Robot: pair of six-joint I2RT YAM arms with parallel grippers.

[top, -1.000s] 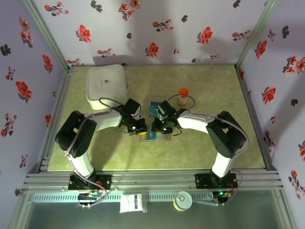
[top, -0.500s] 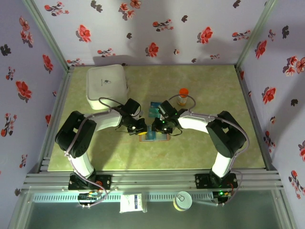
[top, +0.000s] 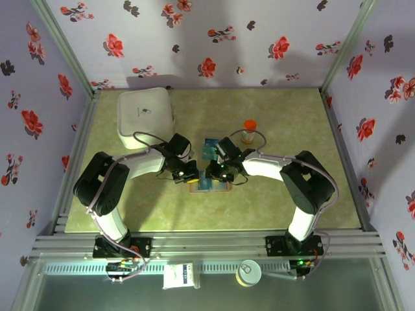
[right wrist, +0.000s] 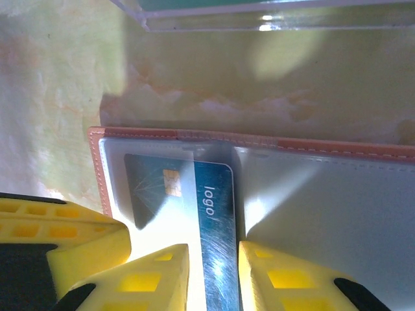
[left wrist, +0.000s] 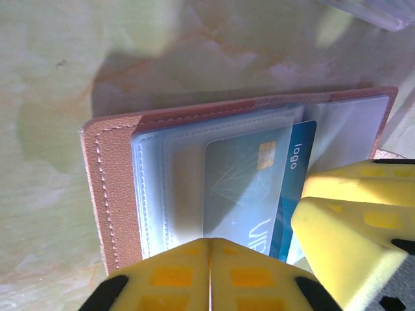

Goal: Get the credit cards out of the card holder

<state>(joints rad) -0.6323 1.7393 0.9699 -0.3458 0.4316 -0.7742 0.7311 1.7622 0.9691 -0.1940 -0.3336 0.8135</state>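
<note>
Nearest us, the left gripper [left wrist: 211,249] has its jaws pressed together, tips on the near edge of the open card holder [left wrist: 117,188], which lies flat mid-table [top: 292,201] between both arms. Just beside it, the right gripper [right wrist: 214,249] has its jaws part open around the blue credit card [right wrist: 214,201], half out of its clear pocket. Beyond lies a clear sleeve [right wrist: 259,16], then an orange-capped bottle [top: 249,131], and far left a white box [top: 146,116].
</note>
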